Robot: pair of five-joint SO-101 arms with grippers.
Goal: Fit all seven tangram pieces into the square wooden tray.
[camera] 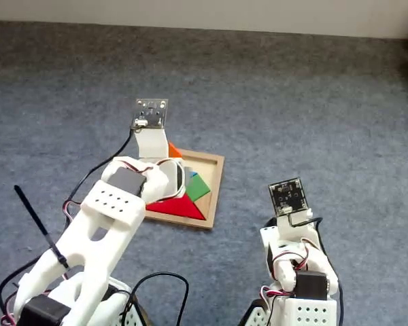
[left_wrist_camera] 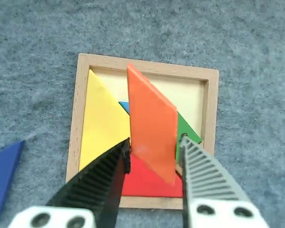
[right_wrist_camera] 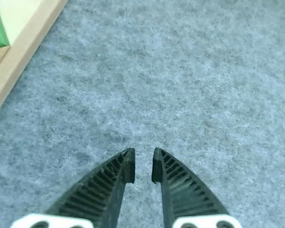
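Note:
The square wooden tray (left_wrist_camera: 210, 114) lies on grey carpet and holds a yellow triangle (left_wrist_camera: 102, 123), a red triangle (left_wrist_camera: 152, 184), a green piece (left_wrist_camera: 186, 127) and a sliver of a light blue piece (left_wrist_camera: 124, 107). My left gripper (left_wrist_camera: 154, 151) hangs above the tray, part open around an orange parallelogram (left_wrist_camera: 152, 123) that stands on edge over the pieces. In the high view the orange piece (camera: 175, 151) peeks out beside the left arm above the tray (camera: 216, 185). My right gripper (right_wrist_camera: 142, 165) is shut and holds nothing, low over bare carpet beside the tray's corner (right_wrist_camera: 19, 54).
A dark blue triangle (left_wrist_camera: 2, 175) lies loose on the carpet outside the tray, on its yellow-triangle side. The right arm (camera: 296, 258) sits drawn back near the table's front. Bare tray floor (left_wrist_camera: 187, 97) shows at the corner beyond the orange piece.

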